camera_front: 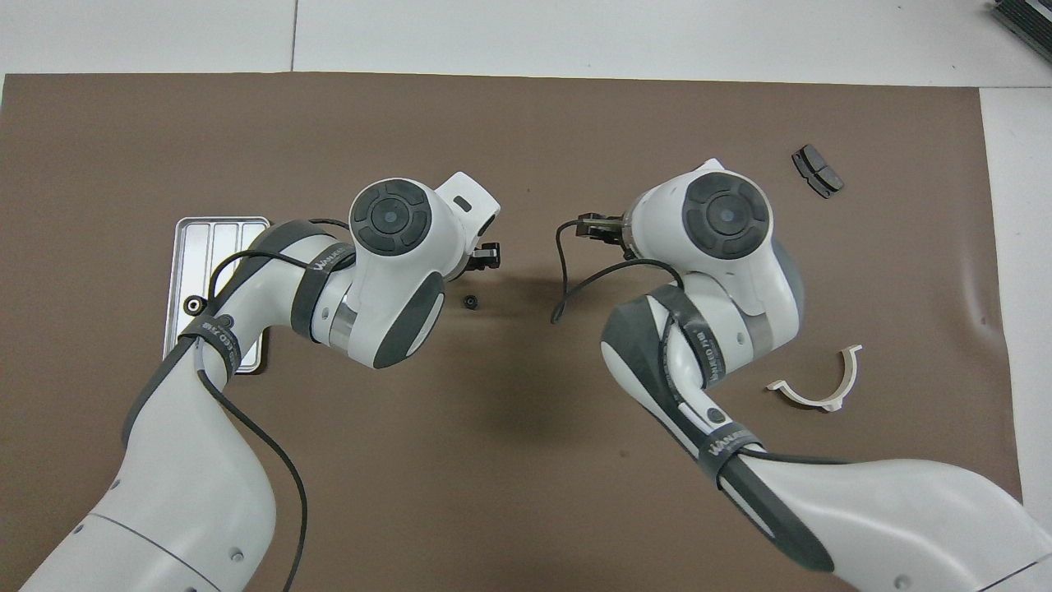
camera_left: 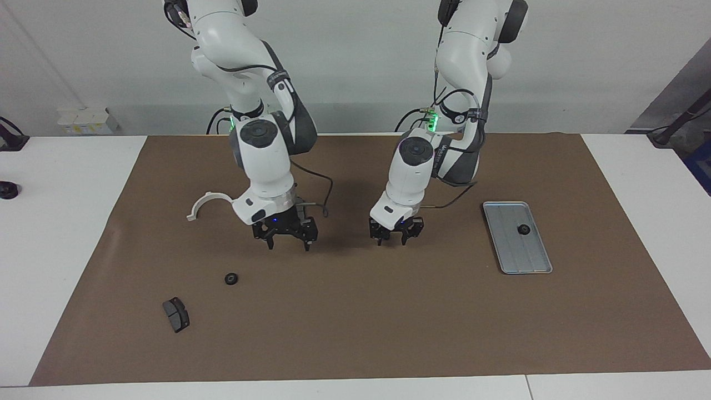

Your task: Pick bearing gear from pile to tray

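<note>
One small black round ring (camera_left: 522, 229) lies in the tray (camera_left: 527, 258), on the half nearer the robots. The tray is a shallow silver-grey metal rectangle with rounded corners, a raised rim and a floor ribbed lengthwise. It sits on the brown mat (camera_left: 355, 333) toward the left arm's end of the table.

The rest of the pile is scattered. A second black ring (camera_left: 231, 278) lies flat on the mat toward the right arm's end. A dark grey curved pad (camera_left: 176, 314) lies near it, farther from the robots. A white half-ring bracket (camera_left: 208, 201) with small end tabs lies nearer to the robots than both. In the overhead view a third small black round part (camera_front: 470, 302) shows on the mat close by the left arm's wrist; the facing view does not show it.

The left gripper (camera_left: 395, 233) hangs low over the mat's middle, well apart from the tray, fingers parted with nothing between them. The right gripper (camera_left: 284, 236) hangs over the mat beside the bracket, fingers spread wider, also holding nothing. From overhead the right arm's wrist covers the second ring. The mat lies on a white table (camera_left: 55, 250).
</note>
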You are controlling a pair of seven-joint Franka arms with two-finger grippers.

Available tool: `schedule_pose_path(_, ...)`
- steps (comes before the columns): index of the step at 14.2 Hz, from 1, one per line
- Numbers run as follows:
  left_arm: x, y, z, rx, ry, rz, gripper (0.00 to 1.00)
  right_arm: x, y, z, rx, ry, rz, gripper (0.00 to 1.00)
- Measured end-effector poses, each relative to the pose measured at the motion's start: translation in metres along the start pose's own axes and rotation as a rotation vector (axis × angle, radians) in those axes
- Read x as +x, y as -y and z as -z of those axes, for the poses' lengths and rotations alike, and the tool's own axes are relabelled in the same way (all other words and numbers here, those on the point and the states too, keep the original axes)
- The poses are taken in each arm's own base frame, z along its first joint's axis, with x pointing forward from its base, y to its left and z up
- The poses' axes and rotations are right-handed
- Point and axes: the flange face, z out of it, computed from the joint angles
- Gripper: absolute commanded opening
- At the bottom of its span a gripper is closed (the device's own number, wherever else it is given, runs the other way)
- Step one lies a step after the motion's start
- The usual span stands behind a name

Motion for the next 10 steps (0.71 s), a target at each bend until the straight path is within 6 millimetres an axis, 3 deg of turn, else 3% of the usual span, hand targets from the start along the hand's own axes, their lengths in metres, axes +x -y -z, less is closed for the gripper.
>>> schedule_pose_path(2,-0.007,-0.002,-0.009,0.01,0.016,-0.009,0.61,0.009,-0.032,-0.006,-0.009,0.009,0.021,1.0)
schedule_pose_path(5,-0.014,-0.002,-0.017,0.02,0.033,-0.014,0.47,0.019,-0.061,-0.019,-0.017,0.015,0.042,1.0)
schedule_pose_path(10,-0.02,-0.003,-0.023,0.027,0.046,-0.021,0.22,0.047,-0.115,-0.056,-0.024,0.023,0.07,1.0)
